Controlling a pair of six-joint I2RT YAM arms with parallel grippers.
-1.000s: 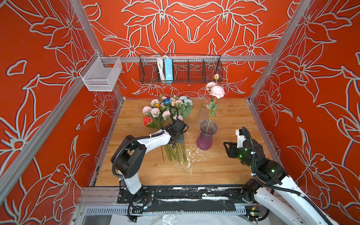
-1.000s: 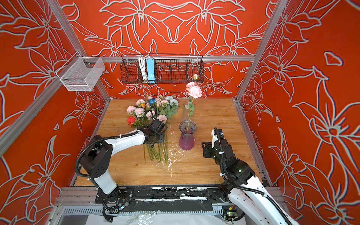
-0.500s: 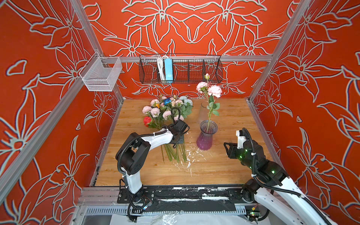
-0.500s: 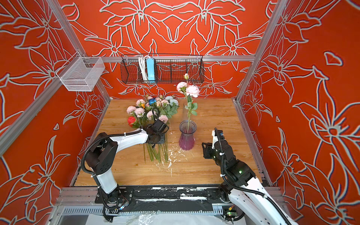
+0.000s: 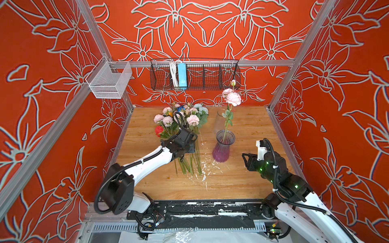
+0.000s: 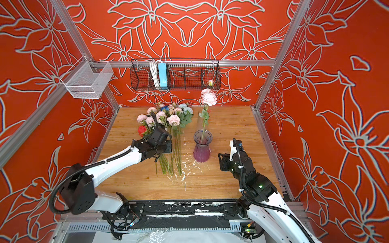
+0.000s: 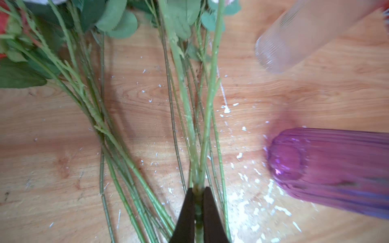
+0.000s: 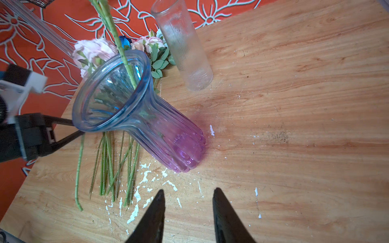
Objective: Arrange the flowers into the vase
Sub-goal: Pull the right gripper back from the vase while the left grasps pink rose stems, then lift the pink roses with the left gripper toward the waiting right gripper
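Wooden table (image 5: 248, 178) inside a booth papered in red floral print, seen from above. At nine o'clock from the vase (image 5: 223, 148), a heap of artificial flowers (image 5: 192, 120) lies flat, with blooms toward twelve o'clock and cut ends toward six. The left gripper (image 7: 197, 194) sits low over the heap, its claw pinched shut on a green stem (image 7: 207, 117) around the middle; whether it holds one or two I cannot tell. The purple vase stands upright at the centre, and one pink flower (image 5: 233, 98) is already in it. A clear ribbed glass cylinder (image 8: 185, 48) stands just behind the vase, at twelve o'clock. At four o'clock from the vase the right gripper (image 8: 188, 191) hovers apart from everything, claw open and empty. The step in hand looks like lifting the pinched stem. To do it well, rise slowly and straight so neighbouring flowers slide off, check that only one comes, then tip the bloom up so the cut end leads into the flared mouth without knocking the vase
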